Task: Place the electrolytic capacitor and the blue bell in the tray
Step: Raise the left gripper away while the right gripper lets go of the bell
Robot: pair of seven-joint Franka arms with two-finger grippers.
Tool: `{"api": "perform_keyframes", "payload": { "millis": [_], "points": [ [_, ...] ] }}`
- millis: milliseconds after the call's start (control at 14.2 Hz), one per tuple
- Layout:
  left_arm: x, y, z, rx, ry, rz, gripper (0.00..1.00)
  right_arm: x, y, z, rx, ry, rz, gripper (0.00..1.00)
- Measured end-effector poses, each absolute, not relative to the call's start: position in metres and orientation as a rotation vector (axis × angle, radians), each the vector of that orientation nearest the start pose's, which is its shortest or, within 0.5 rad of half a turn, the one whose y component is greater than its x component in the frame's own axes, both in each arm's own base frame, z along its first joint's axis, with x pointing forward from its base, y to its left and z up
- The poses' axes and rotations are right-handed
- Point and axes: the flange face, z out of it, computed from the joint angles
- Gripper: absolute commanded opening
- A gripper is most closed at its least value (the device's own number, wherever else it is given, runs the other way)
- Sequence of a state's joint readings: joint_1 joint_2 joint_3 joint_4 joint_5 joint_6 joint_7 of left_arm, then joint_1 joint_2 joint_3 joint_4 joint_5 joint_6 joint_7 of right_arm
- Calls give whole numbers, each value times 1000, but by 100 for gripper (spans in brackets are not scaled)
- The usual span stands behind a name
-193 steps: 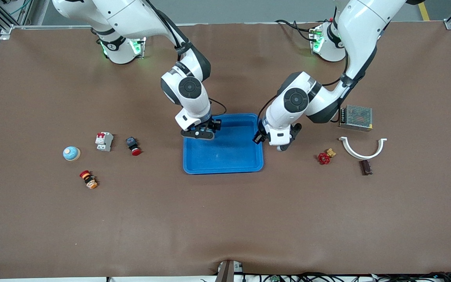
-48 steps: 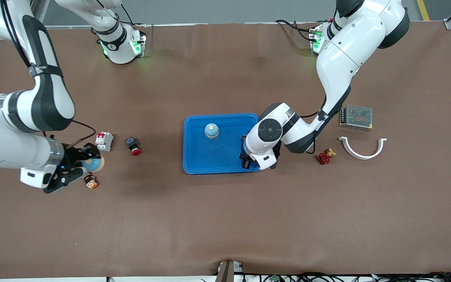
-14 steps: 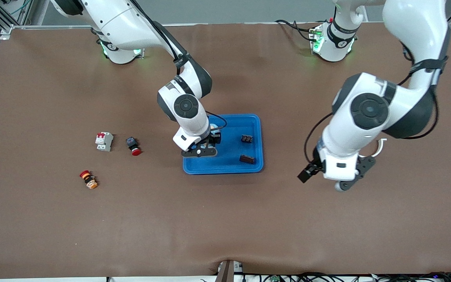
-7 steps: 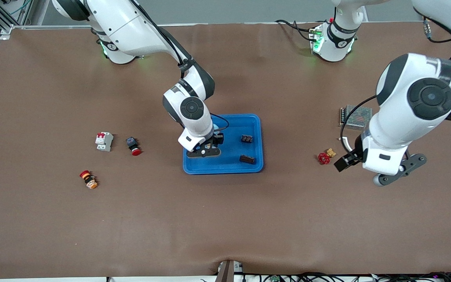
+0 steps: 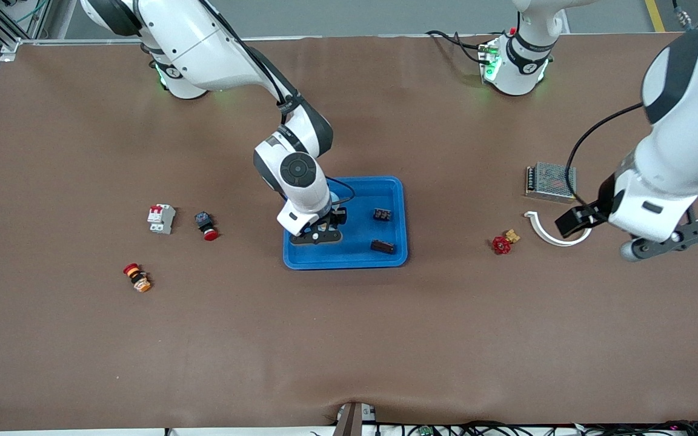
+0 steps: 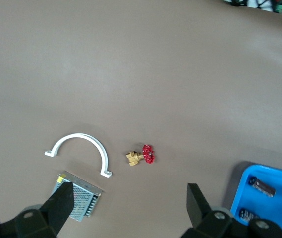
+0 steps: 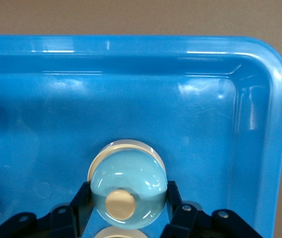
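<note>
The right gripper (image 7: 126, 208) was clamped on the bell (image 7: 128, 191) inside the tray (image 5: 392, 257). The left gripper (image 6: 131, 210), spread wide and empty, hung over the table (image 5: 506, 333).

bell (image 7: 128, 186) + 2 caps in tray (image 5: 392, 188)

A high front camera looks down on the whole worktop (image 5: 349, 339). The right wrist camera sits close over the tray (image 7: 259, 148); the left wrist camera looks down from high up and shares that tray's corner.
</note>
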State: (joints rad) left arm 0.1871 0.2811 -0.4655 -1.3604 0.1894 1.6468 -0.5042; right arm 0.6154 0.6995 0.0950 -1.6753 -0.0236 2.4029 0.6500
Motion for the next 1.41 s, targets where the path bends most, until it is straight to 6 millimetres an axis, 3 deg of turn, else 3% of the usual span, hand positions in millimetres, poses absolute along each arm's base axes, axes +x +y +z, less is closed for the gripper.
{"api": "perform_keyframes", "payload": {
  "millis": [70, 141, 493, 775, 986, 1408],
  "points": [
    [624, -109, 590, -3094, -331, -90, 100, 523, 440, 199, -3087, -84, 6, 61],
    [617, -101, 600, -3111, -317, -80, 100, 523, 440, 199, -3087, -83, 7, 100],
    [577, -70, 634, -3101, -199, -34, 100, 525, 439, 198, -3088, -78, 2, 100],
    [550, -51, 646, -3103, -121, 26, 100, 528, 437, 207, -3099, -73, 15, 100],
    [535, -53, 648, -3097, -42, 33, 100, 528, 437, 240, -3121, -75, 48, 100],
    [504, -54, 656, -3088, 28, 17, 100, 517, 428, 334, -3158, -78, 89, 100]
  ]
}}
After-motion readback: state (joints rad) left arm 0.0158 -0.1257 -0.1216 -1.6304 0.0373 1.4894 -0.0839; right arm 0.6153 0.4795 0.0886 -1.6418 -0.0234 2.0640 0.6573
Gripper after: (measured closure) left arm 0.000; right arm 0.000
